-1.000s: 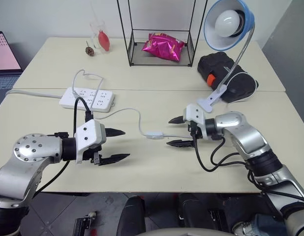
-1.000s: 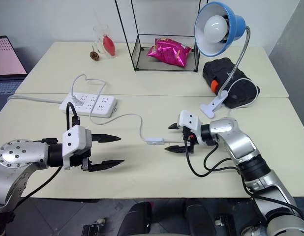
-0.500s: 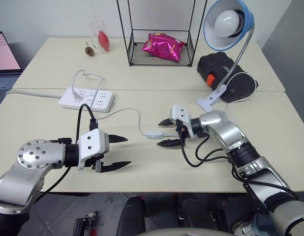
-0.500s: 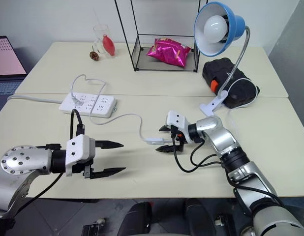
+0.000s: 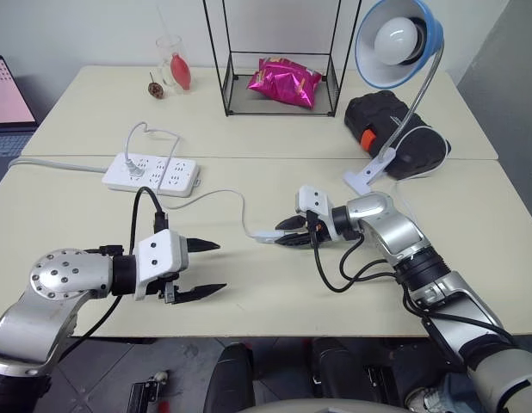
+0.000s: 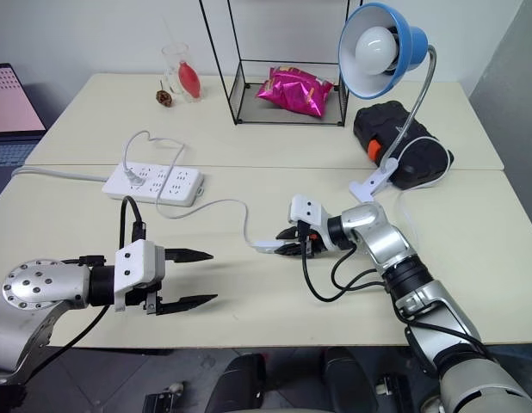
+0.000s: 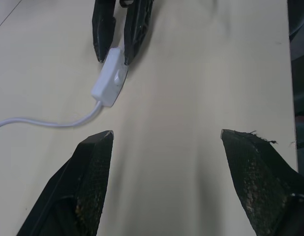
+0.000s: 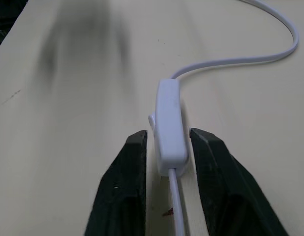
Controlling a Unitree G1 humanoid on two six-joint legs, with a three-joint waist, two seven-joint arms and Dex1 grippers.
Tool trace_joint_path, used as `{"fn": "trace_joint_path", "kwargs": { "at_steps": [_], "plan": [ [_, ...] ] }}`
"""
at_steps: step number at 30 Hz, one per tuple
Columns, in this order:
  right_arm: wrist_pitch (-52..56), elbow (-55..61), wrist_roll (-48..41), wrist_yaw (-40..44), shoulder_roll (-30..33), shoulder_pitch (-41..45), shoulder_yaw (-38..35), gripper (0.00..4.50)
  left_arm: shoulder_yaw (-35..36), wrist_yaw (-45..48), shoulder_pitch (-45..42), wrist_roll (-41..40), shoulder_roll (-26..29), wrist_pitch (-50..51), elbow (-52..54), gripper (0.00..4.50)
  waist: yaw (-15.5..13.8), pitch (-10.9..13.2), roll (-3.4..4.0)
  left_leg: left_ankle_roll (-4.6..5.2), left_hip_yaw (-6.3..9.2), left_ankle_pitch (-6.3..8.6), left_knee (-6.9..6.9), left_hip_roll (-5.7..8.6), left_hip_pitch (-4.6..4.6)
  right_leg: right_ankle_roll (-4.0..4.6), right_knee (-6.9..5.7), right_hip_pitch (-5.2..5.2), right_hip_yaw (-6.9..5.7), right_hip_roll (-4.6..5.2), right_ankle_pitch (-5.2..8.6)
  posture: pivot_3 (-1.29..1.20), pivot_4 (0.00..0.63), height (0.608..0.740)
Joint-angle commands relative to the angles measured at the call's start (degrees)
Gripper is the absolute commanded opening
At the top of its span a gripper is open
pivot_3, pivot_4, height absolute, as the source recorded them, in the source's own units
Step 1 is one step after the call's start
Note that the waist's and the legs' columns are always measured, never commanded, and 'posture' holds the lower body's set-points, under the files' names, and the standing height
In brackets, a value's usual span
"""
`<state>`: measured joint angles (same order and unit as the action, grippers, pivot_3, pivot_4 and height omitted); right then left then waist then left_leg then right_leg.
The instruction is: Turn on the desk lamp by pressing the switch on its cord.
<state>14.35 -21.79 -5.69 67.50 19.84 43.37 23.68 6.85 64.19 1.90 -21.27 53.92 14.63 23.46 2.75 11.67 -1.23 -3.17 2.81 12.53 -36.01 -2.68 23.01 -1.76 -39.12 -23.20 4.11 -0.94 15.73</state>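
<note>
Step in hand: my right gripper [image 8: 167,147] jaws pinch the switch [image 8: 169,125]; left gripper [image 5: 195,268] jaws open, idle; next, press its rocker.

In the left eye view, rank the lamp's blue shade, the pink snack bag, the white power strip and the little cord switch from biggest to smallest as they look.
1. The lamp's blue shade, clearly the biggest; then the power strip.
2. Pink snack bag.
3. The switch, by far the smallest, pinched in the right gripper.

Pink snack bag [image 5: 287,83] inside wire rack [image 5: 283,60]; power strip [image 5: 151,172]; black bag [image 5: 395,133].
</note>
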Motion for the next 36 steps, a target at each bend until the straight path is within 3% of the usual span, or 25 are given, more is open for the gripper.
{"fn": "trace_joint_path", "kwargs": {
  "at_steps": [1,13,27,36],
  "plan": [
    [-3.5,1.6,1.5,0.6,0.2,-0.3,0.3,0.40,0.9,-0.7,-0.7,-0.1,-0.5,-0.8,-0.5,3.64,0.0,0.0,0.00,0.00,0.00,0.00,0.00,0.00,0.00,0.00,0.00,0.00,0.00,0.00,0.00,0.00,0.150,0.740],
    [-8.1,5.0,3.4,1.9,1.6,-1.5,0.4,0.38,0.2,-1.4,-2.5,0.2,-1.4,-1.1,-2.1,3.64,0.0,0.0,0.00,0.00,0.00,0.00,0.01,0.00,0.00,0.00,0.00,0.00,-0.01,0.00,0.00,0.00,0.150,0.740],
    [9.4,23.6,-4.9,4.3,7.0,-2.1,-4.3,0.38,-4.2,-4.7,-12.3,-3.9,-6.1,6.9,0.4,3.64,0.0,0.0,-0.02,0.00,0.06,0.00,-0.01,0.01,0.01,-0.01,-0.05,0.02,-0.03,0.00,-0.01,0.00,0.150,0.740],
    [15.7,28.7,-8.7,3.4,8.6,-1.9,-5.1,0.38,-8.4,-3.7,-18.7,-5.9,-9.1,12.4,-2.6,3.64,0.2,0.0,-0.03,0.00,0.08,0.00,-0.04,0.04,0.02,-0.02,-0.06,0.02,-0.02,-0.01,-0.01,0.00,0.150,0.740]
  ]
}}
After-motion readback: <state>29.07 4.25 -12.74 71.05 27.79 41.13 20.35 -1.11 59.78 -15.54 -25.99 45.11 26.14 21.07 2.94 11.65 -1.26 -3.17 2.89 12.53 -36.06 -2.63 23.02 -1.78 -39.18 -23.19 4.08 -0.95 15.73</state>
